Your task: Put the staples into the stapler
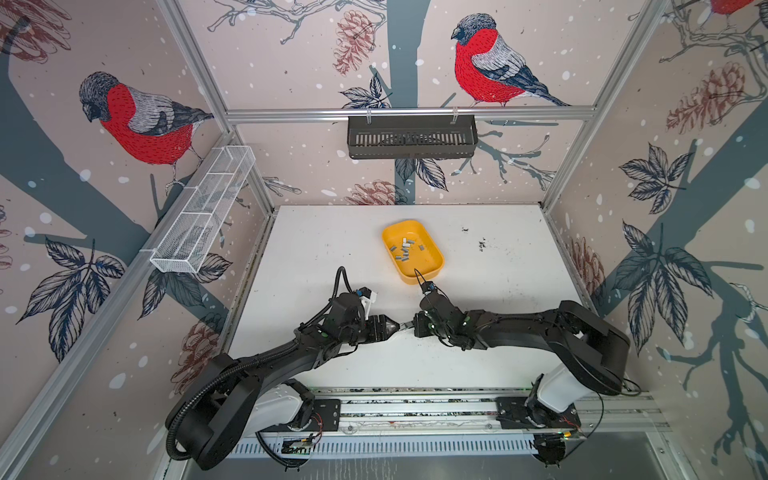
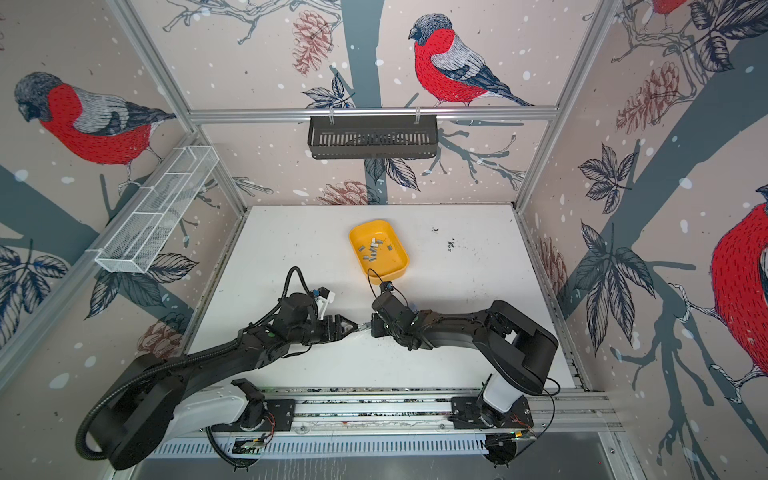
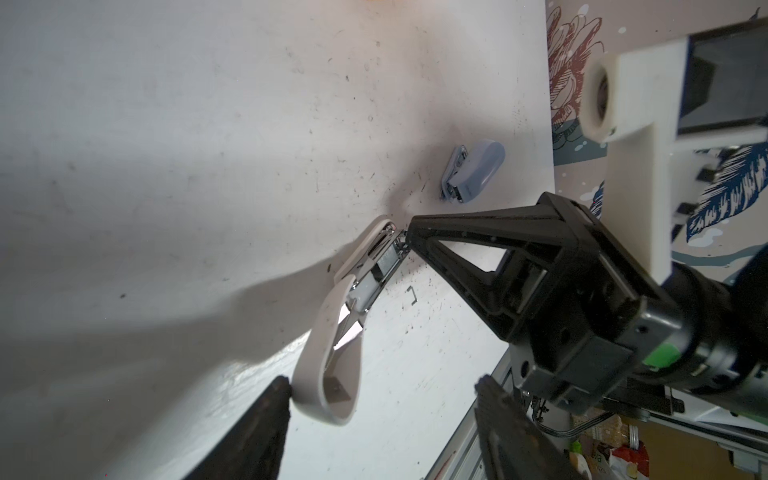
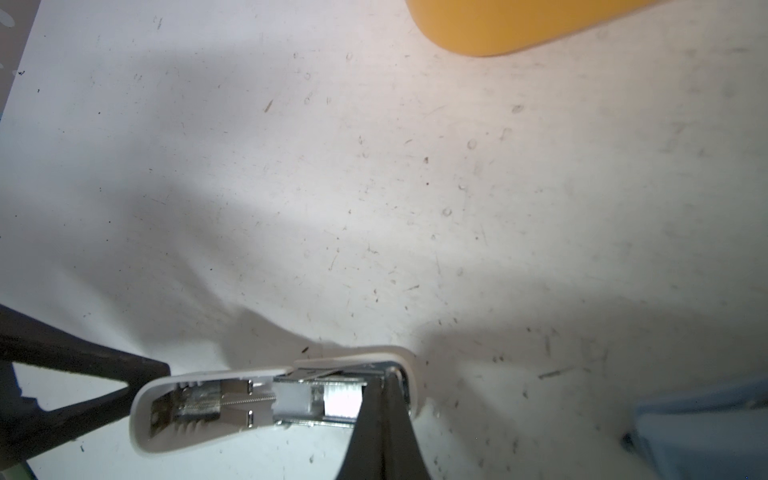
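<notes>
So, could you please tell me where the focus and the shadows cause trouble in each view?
Left wrist view: white stapler sharp, left gripper's fingers blurred at the edge, a broad shadow across the table. Right wrist view: yellow tray and blue stapler out of focus, arm shadows around the white stapler. Both top views: sharp, evenly lit, staples tiny.

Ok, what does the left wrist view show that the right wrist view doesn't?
Left wrist only: the blue stapler whole, a loose staple on the table, and the right gripper from outside. Right wrist only: the yellow tray edge and the white stapler's spring. Both: that stapler hinged open, the shut right gripper's tip at its front end.
</notes>
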Available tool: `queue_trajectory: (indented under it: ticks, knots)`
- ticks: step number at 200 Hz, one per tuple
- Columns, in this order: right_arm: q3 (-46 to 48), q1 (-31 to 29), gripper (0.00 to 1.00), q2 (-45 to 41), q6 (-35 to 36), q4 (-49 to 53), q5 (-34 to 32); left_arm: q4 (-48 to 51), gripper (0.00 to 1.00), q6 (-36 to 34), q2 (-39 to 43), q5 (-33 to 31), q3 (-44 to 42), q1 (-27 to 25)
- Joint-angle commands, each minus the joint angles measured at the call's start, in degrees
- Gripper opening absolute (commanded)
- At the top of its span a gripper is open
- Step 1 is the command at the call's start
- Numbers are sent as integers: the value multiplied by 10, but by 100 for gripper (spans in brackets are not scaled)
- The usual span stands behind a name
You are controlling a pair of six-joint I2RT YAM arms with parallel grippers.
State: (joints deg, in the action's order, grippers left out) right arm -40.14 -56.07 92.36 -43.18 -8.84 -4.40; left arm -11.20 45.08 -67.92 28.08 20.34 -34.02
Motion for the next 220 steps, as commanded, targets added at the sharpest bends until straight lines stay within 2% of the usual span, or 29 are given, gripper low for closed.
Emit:
queue_trajectory:
  ticks: [1, 80, 160, 220]
  knots:
    - [-5, -3, 4, 3, 9, 12, -11, 27, 65, 24, -2, -20, 10, 0]
    - [-7, -7, 4, 1, 14, 17, -19, 17, 44, 80, -31, -15, 22, 3]
    - [-12, -17, 3, 3, 14, 20, -36, 48, 23, 82, -37, -31, 52, 2]
    - [-17, -25, 3, 8, 13, 18, -41, 91, 15, 66, -50, -45, 95, -20]
